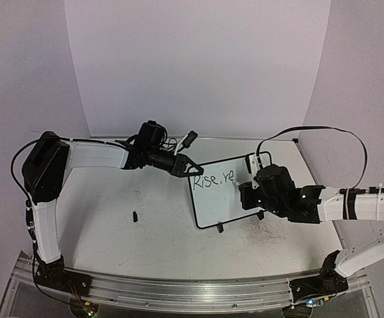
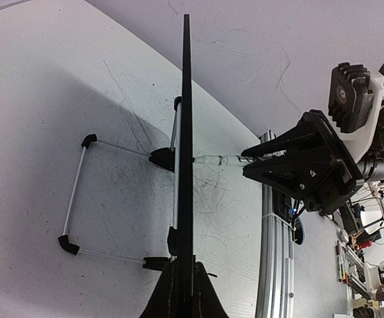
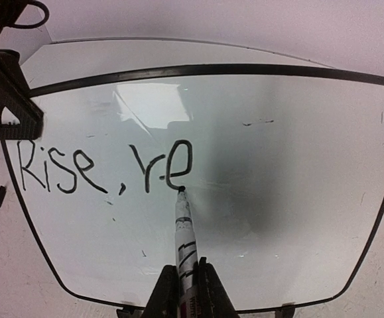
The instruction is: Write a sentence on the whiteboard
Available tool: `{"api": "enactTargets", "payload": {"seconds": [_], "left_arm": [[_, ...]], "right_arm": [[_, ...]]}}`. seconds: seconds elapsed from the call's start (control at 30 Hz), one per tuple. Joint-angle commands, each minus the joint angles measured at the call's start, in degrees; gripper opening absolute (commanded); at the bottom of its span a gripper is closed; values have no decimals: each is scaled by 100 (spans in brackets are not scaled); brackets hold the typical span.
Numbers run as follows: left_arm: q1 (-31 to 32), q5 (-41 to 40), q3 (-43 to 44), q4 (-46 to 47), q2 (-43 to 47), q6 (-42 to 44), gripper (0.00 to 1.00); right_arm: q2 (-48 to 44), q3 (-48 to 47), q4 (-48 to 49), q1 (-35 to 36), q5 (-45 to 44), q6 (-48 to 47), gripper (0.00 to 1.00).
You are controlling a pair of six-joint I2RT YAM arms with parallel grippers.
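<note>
One whiteboard (image 3: 298, 165), edge pinched in the left gripper (image 2: 182, 291); one marker (image 3: 183, 225) clamped in the right gripper (image 3: 184, 281), tip on the board. One sentence (image 3: 105, 169) line: "Rise, re".

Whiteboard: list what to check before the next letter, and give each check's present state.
1. Marker clamped in right gripper: ok.
2. Marker tip on whiteboard, right after the "e": ok.
3. Left gripper shut on whiteboard's edge: ok.
4. Text reads "Rise, re", legible: ok.
5. Bare space right of the text for more letters: ok.
6. Stand seated flat: cannot tell.
</note>
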State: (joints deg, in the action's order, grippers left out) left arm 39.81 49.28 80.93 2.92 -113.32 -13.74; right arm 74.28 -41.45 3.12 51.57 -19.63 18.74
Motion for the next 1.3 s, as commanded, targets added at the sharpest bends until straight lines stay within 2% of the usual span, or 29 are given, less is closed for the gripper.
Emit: {"api": "enactTargets", "payload": {"seconds": [0.0,0.2,0.97,1.27], "left_arm": [[53,53,2,-195,132,27,0],[53,59,2,-191,155,29,0],[70,75,2,-193,178,38,0],[71,87,2,-193,175,40,0]], "right_arm": [[-277,-68,-128,-37,-450,99,0],[-537,15,329,-167,167,-13,0],[-140,22,443,-211,-508,47,0],[-19,-51,575,-212,-384,-143,0]]}}
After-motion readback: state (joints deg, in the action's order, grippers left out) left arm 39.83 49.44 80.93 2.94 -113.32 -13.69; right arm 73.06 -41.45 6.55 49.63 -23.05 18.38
